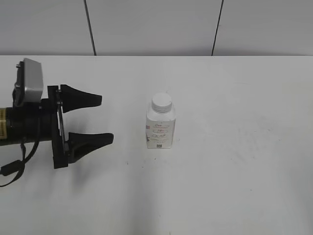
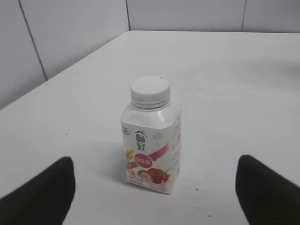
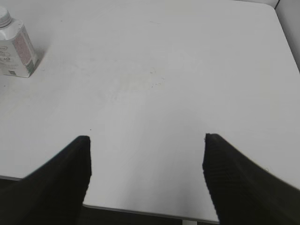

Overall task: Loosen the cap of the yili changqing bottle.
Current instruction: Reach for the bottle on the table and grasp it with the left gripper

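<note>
The yili changqing bottle (image 1: 160, 129) stands upright mid-table, white with pink-red print, its white cap (image 1: 162, 102) screwed on top. My left gripper (image 1: 106, 119) is open and empty, to the left of the bottle with a gap between them, jaws pointing at it. In the left wrist view the bottle (image 2: 151, 150) and cap (image 2: 150, 92) sit ahead between the open jaws (image 2: 154, 187). In the right wrist view my right gripper (image 3: 146, 154) is open and empty over the table's near edge; the bottle (image 3: 16, 49) shows far at upper left. The right gripper is out of the exterior view.
The white table (image 1: 234, 161) carries nothing else. A grey panelled wall (image 1: 156, 24) runs behind it. The table's near edge (image 3: 140, 209) shows below the right gripper.
</note>
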Motion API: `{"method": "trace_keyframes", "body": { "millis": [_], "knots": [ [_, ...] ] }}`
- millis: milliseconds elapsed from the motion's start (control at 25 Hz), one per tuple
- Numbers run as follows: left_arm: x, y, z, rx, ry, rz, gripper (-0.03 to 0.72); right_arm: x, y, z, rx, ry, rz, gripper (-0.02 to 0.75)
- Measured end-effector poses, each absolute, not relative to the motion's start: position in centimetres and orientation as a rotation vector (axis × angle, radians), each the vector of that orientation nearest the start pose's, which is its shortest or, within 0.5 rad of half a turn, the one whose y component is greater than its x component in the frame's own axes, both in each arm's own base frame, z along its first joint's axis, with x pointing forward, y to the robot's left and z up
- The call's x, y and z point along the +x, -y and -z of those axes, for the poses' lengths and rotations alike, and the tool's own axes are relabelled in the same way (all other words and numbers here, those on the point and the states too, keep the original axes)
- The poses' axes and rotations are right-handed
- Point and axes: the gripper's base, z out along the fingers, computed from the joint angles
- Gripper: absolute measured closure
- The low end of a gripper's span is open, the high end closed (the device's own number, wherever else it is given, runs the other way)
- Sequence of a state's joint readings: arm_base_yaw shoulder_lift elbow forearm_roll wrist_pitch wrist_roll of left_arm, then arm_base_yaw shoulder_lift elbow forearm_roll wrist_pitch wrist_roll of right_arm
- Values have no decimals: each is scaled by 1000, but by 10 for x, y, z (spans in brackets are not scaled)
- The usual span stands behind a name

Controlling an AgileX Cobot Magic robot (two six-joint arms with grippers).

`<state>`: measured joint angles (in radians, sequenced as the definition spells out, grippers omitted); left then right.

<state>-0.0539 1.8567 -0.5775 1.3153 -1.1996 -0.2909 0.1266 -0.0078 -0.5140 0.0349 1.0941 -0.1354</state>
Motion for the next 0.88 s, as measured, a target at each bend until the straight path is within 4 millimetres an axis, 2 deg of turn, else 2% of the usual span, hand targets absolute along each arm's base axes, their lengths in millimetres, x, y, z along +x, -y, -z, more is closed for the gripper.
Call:
{"method": "trace_keyframes", "body": {
  "millis": [400, 720, 880],
  "knots": [
    [308, 104, -101, 1252, -1525, 936, 48, -9, -2, -278, -271, -2038, -36, 153],
    [333, 136, -83, 1314, -1480, 992, 56, -9, -2, -278, -271, -2038, -36, 153],
    [341, 146, -73, 1332, -1465, 1005, 61, -9, -2, -278, -271, -2038, -36, 153]
  ]
}}
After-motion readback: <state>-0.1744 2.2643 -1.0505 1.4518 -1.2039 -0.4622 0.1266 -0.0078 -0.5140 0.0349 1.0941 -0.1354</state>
